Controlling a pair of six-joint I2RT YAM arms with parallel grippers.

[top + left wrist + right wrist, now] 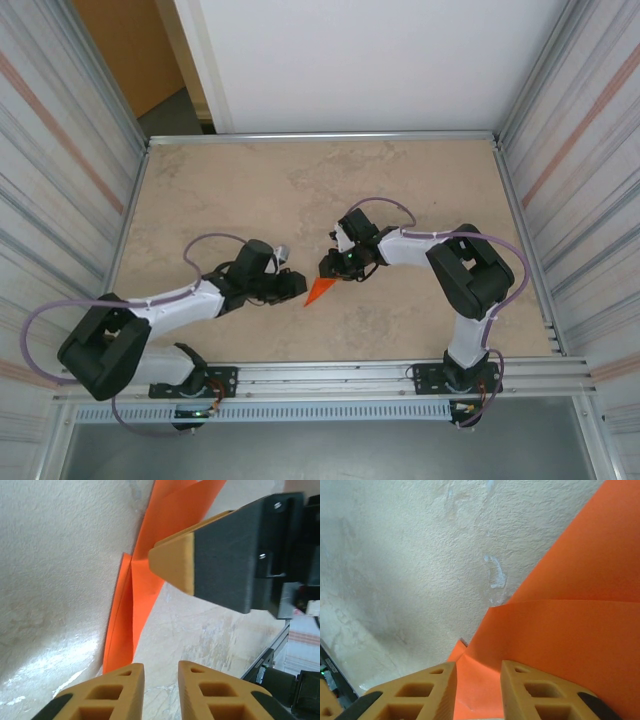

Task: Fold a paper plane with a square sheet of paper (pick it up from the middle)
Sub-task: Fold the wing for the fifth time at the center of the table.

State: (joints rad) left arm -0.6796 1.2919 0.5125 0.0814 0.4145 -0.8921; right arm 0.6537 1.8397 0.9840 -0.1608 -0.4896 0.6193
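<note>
**As two claws meet at mid-table, the orange plane lies between them**

Where the two arms reach toward each other over the beige table (250,190), the paper plane (319,291) lies flat on the surface as a narrow orange triangle. Its point is turned to the near-left, and its wider end goes under the right gripper (332,264). The left gripper (298,285) is just beside the plane's left edge.

In the left wrist view, the two tan fingers (112,690) of the left claw stand a little apart. In the narrow gap between them only bare table is visible, so this claw has hold of nothing. The pointed end of the plane lies close to the outer side of one of these fingers. Folded layers and a long crease run up the paper, away from the camera. Further up, one tan-tipped finger (172,562) of the right claw meets the edge of the orange paper.

In the right wrist view, the right claw's fingers (415,692) also show a narrow gap — orange paper fills this gap and spreads away to the right, with a fold line across it. The paper is between the jaws, but whether the pads really press on it I cannot tell. To the left of the paper there is the rough, pale table surface.
</note>
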